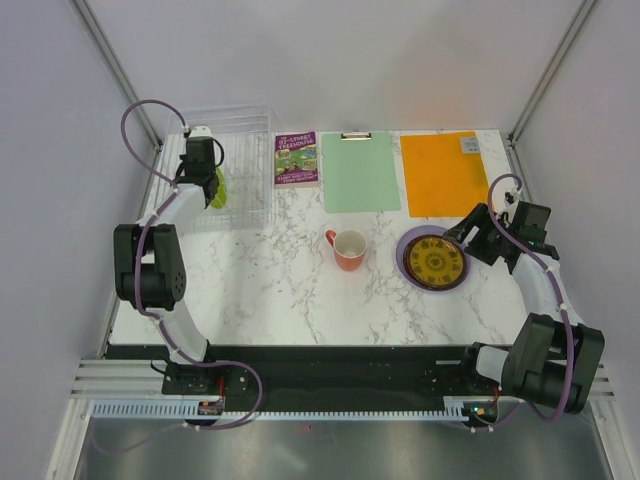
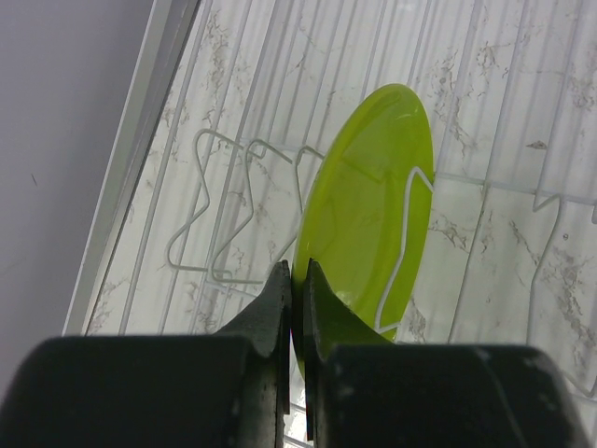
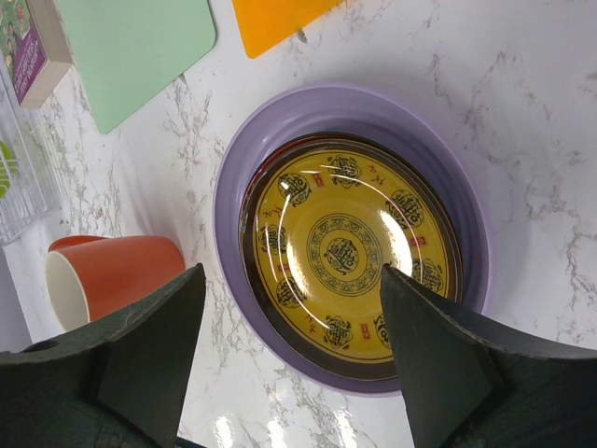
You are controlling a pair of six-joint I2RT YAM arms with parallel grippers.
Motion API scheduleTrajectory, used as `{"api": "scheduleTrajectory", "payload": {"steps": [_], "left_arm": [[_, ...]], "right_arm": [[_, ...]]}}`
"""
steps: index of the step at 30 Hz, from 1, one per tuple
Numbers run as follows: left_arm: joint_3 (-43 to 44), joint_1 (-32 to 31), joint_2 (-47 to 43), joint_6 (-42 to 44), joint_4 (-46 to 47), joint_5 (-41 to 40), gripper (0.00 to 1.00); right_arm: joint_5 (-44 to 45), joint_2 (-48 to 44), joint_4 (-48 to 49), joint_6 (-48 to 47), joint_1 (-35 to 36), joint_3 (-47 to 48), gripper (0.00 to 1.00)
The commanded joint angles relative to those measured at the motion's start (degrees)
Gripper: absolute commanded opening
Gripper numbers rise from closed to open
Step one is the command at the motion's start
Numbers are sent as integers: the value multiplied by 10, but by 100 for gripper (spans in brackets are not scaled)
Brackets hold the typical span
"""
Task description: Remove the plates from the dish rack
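- The purple book (image 1: 296, 158) at upper centre of the top view has yellow lettering on its cover, too small to read. A small grey label sits on the upper right corner of the orange sheet (image 1: 442, 173), and it is also unreadable.
- The dark plate (image 3: 345, 252) carries dark medallions on its yellow face with character-like marks; none can be read.
- The lime green plate (image 2: 368, 215) stands on edge among the white wires of the dish rack (image 2: 224, 215). In the left wrist view its long axis runs from lower centre to upper right.
- In the top view the dish rack (image 1: 240, 165) is on the desk (image 1: 280, 290) at upper left, with the lime green plate (image 1: 217, 188) near its middle.
- The left fingers (image 2: 270, 317) are pressed together on the lower rim of the lime green plate, pinching it.
- The dark plate lies flat inside the lavender plate (image 3: 233, 205) at right centre of the desk, face up.
- The right fingers (image 3: 159, 345) are spread wide above that stack, holding nothing.
- The orange mug (image 1: 348, 249) stands left of the stack and apart from it. The green clipboard (image 1: 360, 172) lies between the book and the orange sheet.
- A thin reddish edge shows under the dark plate's left side; what it belongs to cannot be made out.
- The left fingers cover the lime green plate's bottom edge.
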Motion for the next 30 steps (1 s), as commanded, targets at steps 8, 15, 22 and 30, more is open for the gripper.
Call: {"api": "scheduleTrajectory", "payload": {"steps": [8,15,22,30], "left_arm": [[18,-43,-174,72,28,-72,2],[-2,-92,-262,110,-5,-108,2],[-60,-111,-351,-147,-116,206,2],[-123,-216,-315,-308,-29,387,2]], "right_arm": [[-17,-36,13,-1,2,-5,82],[-30,-77,-3,6,6,6,83],[-89,-122,32,54,52,48,86],[-95,-121,101,121,157,69,87]]}}
